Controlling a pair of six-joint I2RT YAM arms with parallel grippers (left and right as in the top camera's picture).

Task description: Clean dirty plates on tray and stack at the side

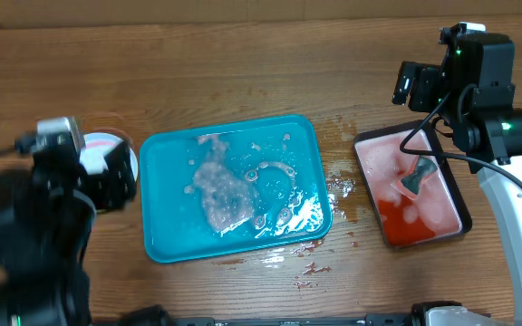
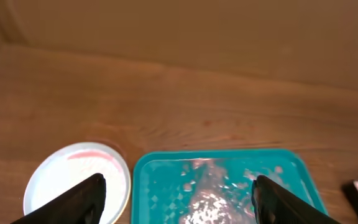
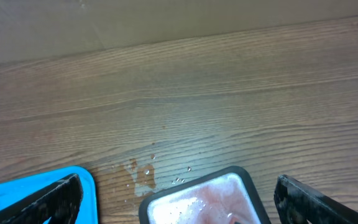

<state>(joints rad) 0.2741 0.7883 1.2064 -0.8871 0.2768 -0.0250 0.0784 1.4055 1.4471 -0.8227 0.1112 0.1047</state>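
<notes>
Zero dishes left on tray [image 1: 166, 231], suds [image 1: 225, 195] only; plates [image 2: 67, 177] set beside it on bench [image 1: 243, 54]; left gripper [image 2: 179, 199], right gripper [image 3: 179, 199] released, empty; task seemingly near complete.

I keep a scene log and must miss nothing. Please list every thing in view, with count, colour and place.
plate: one seen, pale with red smear, on table left of the tray; any beneath are hidden
tray: one, turquoise, table centre, no plate inside
foamy water: one puddle, whitish pink, in the tray
black tray: one, holding red liquid, right of the tray
dark object: one, grey, in the black tray
spilled drops: several, clear or reddish, between both trays
table: one, brown wood
left tool: one, black, open, near the plate
right tool: one, black, open, near the black tray
</notes>
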